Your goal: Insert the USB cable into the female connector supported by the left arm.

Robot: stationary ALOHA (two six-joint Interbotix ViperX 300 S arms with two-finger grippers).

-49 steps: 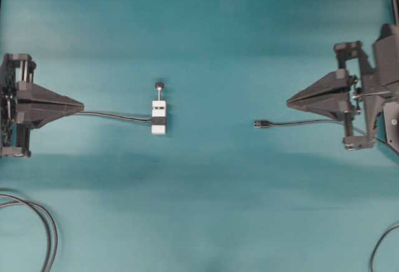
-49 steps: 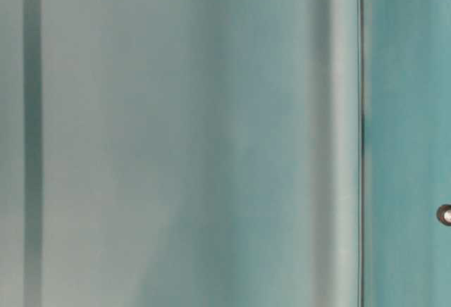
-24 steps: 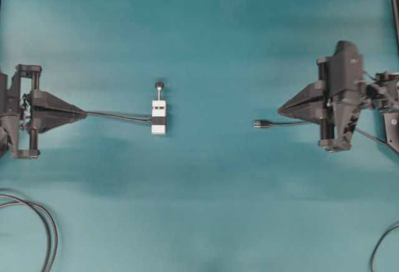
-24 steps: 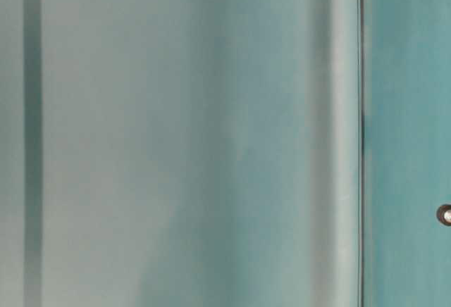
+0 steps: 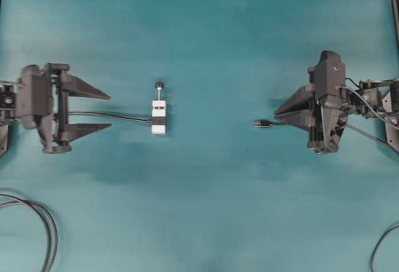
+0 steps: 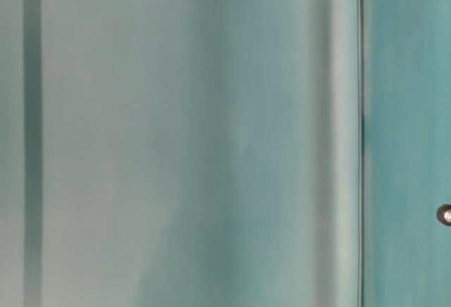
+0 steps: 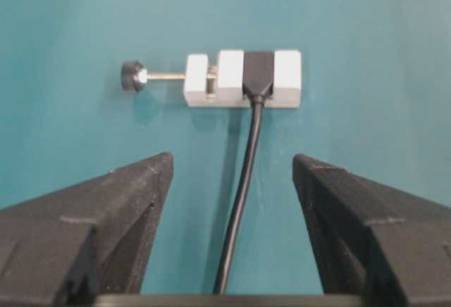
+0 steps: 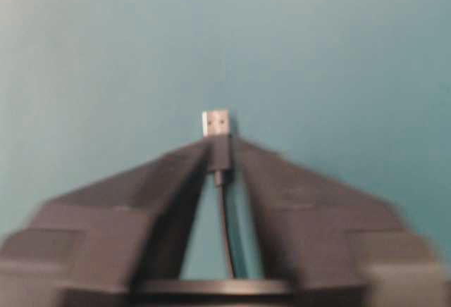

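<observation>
- Step in hand, as judged: both arms approach for pickup. The female connector [image 5: 159,117] lies flat on the teal bench [image 5: 212,209], its thin lead trailing left between the left gripper [image 5: 103,111] jaws, which stand wide and hold nothing.
- USB cable [image 5: 277,122] lies on the bench, plug [image 8: 216,123] just ahead of the right gripper [image 8: 224,153]; its jaws look part-open astride the cable, view blurred, no grip evident.
- To do it well: centre the left jaws on the white block, not its lead or screw knob [image 7: 131,77]; grip the plug body squarely behind its metal tip.
- Versus one second ago: both jaw pairs were shut; both grippers have advanced inward. Connector and plug unmoved.
</observation>
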